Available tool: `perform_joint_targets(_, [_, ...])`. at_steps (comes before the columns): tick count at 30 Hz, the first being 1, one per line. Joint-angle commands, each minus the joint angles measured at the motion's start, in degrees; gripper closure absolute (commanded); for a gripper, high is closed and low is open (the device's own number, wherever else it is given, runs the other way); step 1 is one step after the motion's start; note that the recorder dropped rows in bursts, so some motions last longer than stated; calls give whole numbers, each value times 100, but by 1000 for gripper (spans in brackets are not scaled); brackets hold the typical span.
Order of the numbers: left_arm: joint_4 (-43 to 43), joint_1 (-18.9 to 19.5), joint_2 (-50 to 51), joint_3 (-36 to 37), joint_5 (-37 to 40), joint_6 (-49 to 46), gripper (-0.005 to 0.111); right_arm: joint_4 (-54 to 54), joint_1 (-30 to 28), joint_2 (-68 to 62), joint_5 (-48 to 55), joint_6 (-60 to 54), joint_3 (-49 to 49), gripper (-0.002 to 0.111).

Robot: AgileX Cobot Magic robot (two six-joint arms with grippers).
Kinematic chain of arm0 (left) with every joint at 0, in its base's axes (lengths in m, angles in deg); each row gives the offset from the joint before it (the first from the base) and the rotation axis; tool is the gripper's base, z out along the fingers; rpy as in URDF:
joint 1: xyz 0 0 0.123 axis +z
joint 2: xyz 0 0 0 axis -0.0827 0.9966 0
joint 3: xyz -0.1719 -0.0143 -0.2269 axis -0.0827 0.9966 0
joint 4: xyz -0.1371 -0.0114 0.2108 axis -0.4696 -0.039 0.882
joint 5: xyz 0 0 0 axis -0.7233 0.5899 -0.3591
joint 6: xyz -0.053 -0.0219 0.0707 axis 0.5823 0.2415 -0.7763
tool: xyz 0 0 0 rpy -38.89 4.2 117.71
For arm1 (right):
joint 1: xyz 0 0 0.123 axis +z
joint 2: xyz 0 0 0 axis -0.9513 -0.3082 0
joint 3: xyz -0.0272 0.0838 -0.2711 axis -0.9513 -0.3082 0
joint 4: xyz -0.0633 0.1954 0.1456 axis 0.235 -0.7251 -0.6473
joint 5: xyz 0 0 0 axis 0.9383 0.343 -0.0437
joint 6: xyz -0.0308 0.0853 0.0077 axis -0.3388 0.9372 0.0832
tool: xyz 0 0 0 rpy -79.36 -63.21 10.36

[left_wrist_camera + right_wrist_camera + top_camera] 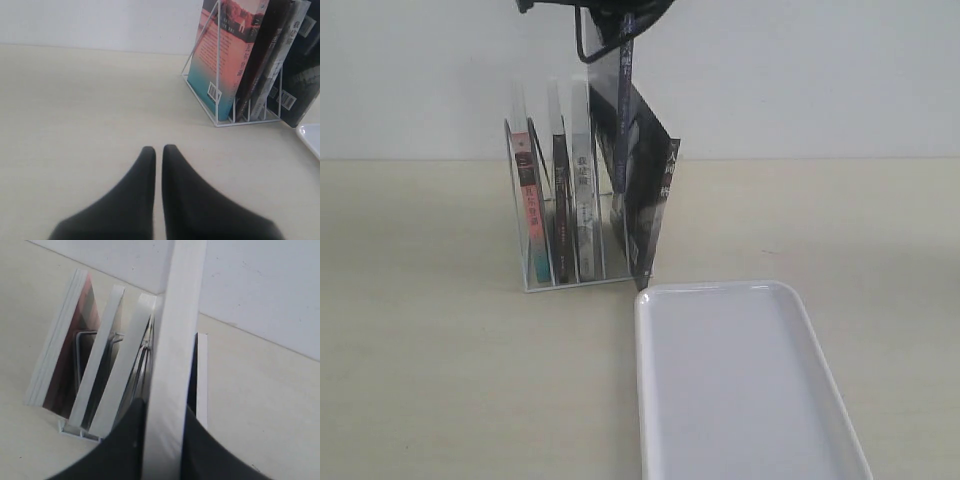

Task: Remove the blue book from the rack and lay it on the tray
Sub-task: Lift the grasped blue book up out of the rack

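Observation:
My right gripper is at the top of the exterior view, shut on the top edge of the blue book. The book hangs upright, raised partly out of the rack, its narrow dark blue spine facing the camera. In the right wrist view the book's white page edge runs up between my black fingers, with the rack's other books below. The white tray lies in front of the rack, to the right. My left gripper is shut on nothing, low over the bare table left of the rack.
A large black-covered book leans against the rack's right side, its lower corner near the tray's far-left corner. A pink-and-teal book, a dark book and a grey book stand in the slots. A tray corner shows in the left wrist view.

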Motion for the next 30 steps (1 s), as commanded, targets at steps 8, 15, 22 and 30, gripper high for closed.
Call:
perform_joint_targets(8, [25,6,-17,-24,-25,36,103,85,29,1091,66,-548,44,108])
perform_joint_targets(15, [25,6,-17,-24,-25,36,103,-180,29,1698,66,-931,44,108])
perform_joint_targets(22, [25,6,-17,-24,-25,36,103,-265,29,2131,66,-1282,29,108])
perform_joint_targets(30, [25,6,-17,-24,-25,36,103,-147,29,2892,66,-1886,-999,108])
